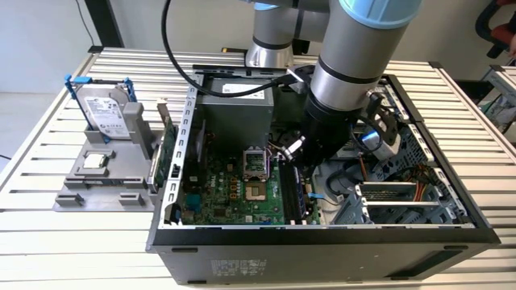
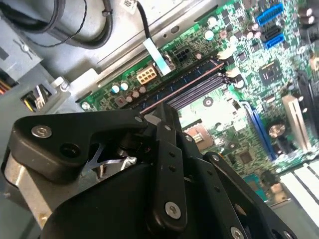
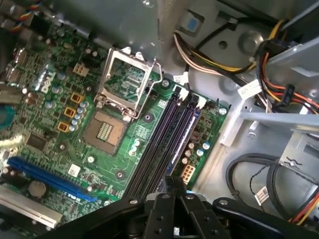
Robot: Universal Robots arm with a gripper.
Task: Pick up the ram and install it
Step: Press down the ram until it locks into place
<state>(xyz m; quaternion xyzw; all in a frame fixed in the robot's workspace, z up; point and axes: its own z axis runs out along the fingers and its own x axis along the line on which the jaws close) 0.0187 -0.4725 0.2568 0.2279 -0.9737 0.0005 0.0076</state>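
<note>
Ram (image 2: pixel 192 84) shows to me only as a thin edge. In the second wrist view it is a pale line that runs from the fingertips along the dark memory slots (image 2: pixel 199 92). In the first wrist view it is a bluish strip (image 3: pixel 183 137) in the outer slot, and its near end is hidden under the gripper (image 3: pixel 172 186). The fingers are pinched close together on this edge, as far as I can see. Whether the stick sits fully down in the slot, I cannot tell. In the exterior view the gripper (image 1: pixel 294 158) stands low inside the open computer case (image 1: pixel 322 254), over the green motherboard (image 1: pixel 229 190), and the arm covers the slots' far end.
</note>
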